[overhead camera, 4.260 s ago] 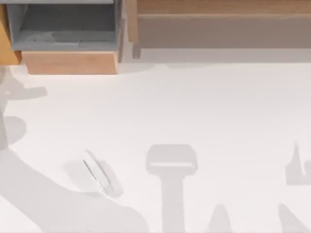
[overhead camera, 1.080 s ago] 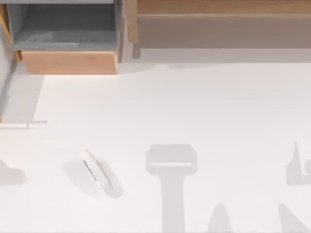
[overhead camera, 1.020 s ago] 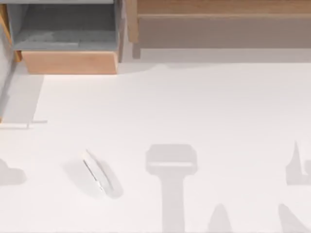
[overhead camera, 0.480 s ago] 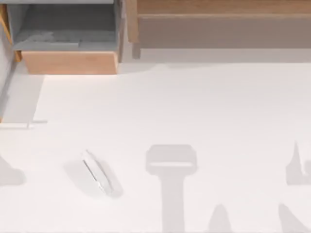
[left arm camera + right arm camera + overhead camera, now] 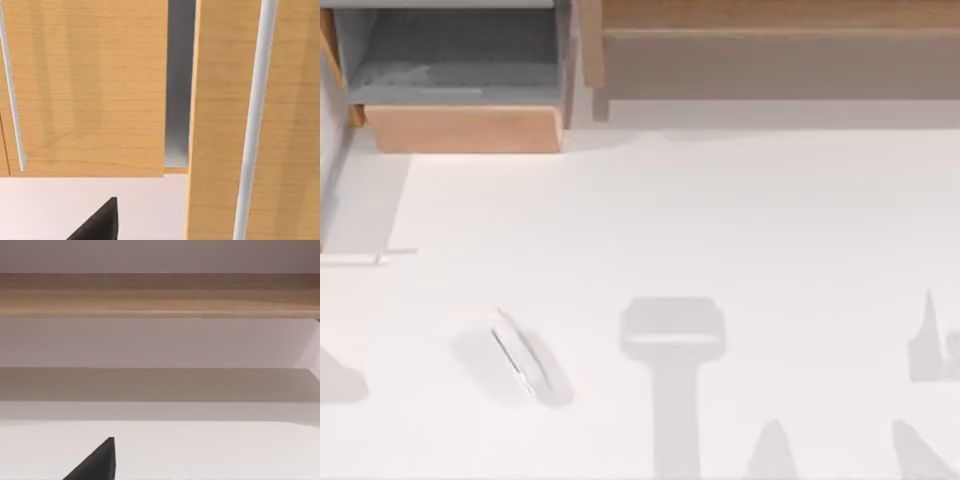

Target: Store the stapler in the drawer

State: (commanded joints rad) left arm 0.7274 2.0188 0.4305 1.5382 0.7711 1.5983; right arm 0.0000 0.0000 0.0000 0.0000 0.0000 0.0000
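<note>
The stapler [image 5: 520, 352] is a slim whitish bar lying at a slant on the white table, left of centre and near the front, on its own grey shadow. The drawer [image 5: 465, 128] stands pulled out at the back left, its grey inside showing behind the light tan front panel. A dark part of my left gripper [image 5: 100, 225] shows low in the left wrist view, close before tan wooden fronts [image 5: 85, 90] with silver bar handles. A dark part of my right gripper [image 5: 95, 462] shows over the white table, facing the long wooden unit [image 5: 160, 292].
The long brown wooden unit [image 5: 770, 50] runs along the back right. A flat grey T-shaped shadow [image 5: 672, 340] lies right of the stapler, with more arm shadows at the front right and the left edge. Open tabletop lies between stapler and drawer.
The large arm shadow over the front left 4.3 s ago has drawn back to the left edge. Over the last second that small shadow shifted slightly. Stapler and drawer are unmoved.
</note>
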